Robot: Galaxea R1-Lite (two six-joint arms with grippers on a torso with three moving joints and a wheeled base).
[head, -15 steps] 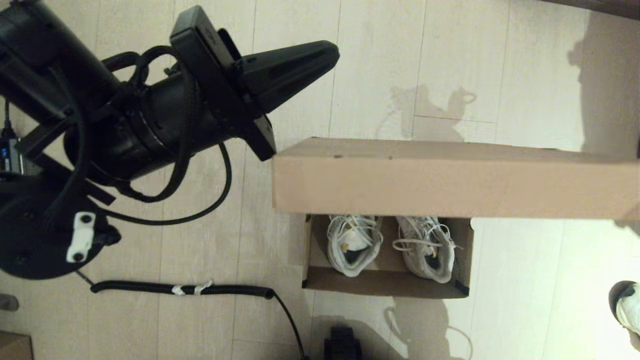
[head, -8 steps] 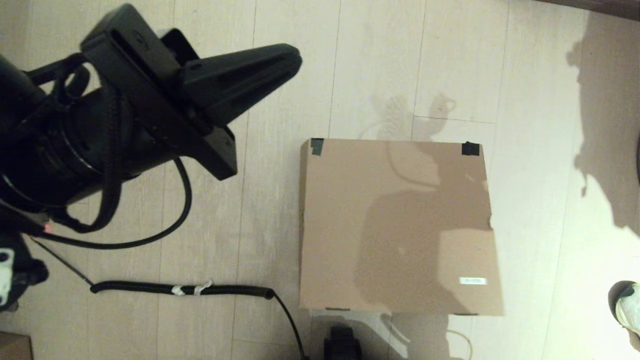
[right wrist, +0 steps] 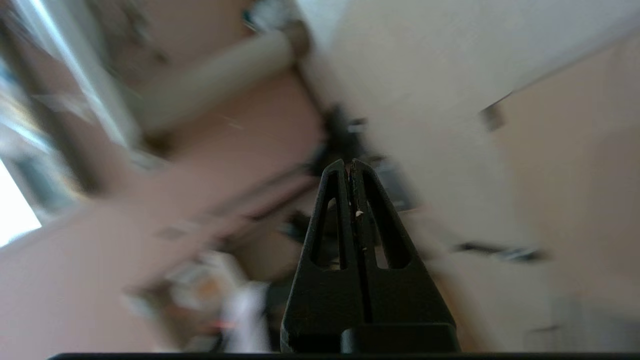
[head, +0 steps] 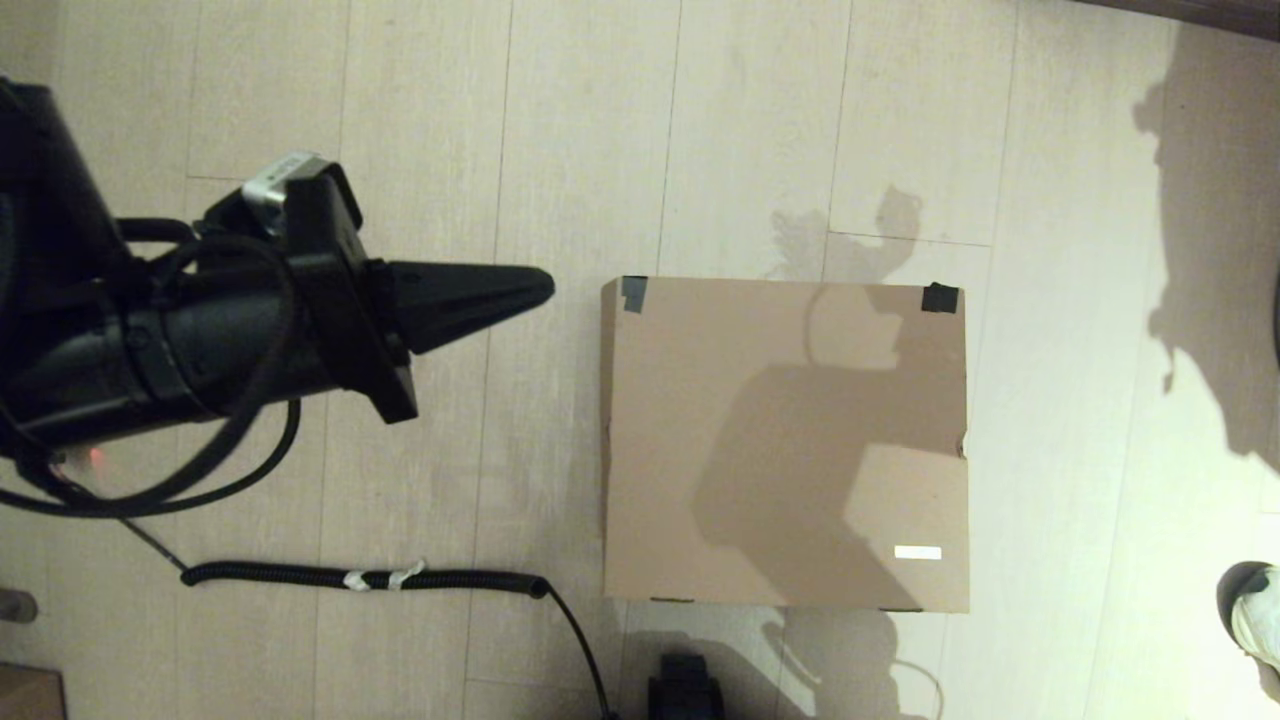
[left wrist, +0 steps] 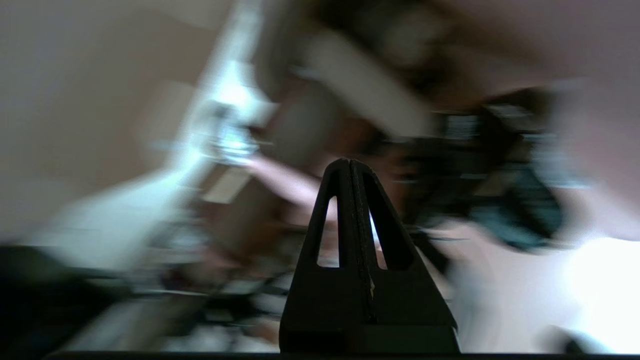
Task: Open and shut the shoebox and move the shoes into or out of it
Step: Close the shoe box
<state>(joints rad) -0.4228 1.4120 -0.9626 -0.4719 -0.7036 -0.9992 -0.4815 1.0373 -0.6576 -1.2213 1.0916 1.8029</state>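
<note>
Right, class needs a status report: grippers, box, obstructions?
Left gripper shut, beside brown cardboard shoebox. Right gripper shut. Lid closed. Nothing on it.

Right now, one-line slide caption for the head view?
Closed cardboard shoebox on the wood floor; left gripper, fingers shut, hovers beside it, not touching.

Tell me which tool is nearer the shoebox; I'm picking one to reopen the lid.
Left. The left tool hangs shut just off the closed shoebox, on its left side. The right tool is outside the head view, so its distance is unclear.
</note>
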